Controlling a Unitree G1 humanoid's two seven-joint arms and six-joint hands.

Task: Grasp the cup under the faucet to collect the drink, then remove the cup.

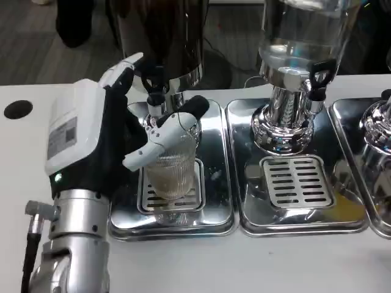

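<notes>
Cup point(172, 166): ribbed clear glass, upright on left drip tray point(217, 210) grate, directly under black faucet point(154, 91) | left hand point(104, 143): overlapping cup's left side in view, whether fingers touch or grip it unclear | cup lies right of palm

The left hand point(107, 137) covers the ribbed cup's point(174, 174) left side, and whether its fingers point(165, 131) actually press the glass cannot be told. The cup hides part of the drip grate point(183, 198) beneath it. The dark dispenser point(162, 36) at 12 o'clock is cut off by the top edge, as is the clear dispenser point(305, 30) at 1 o'clock. A third dispenser point(379, 125) at 3 o'clock is cropped by the right edge. The left forearm point(70, 256) runs off the bottom at 7 o'clock.
</notes>
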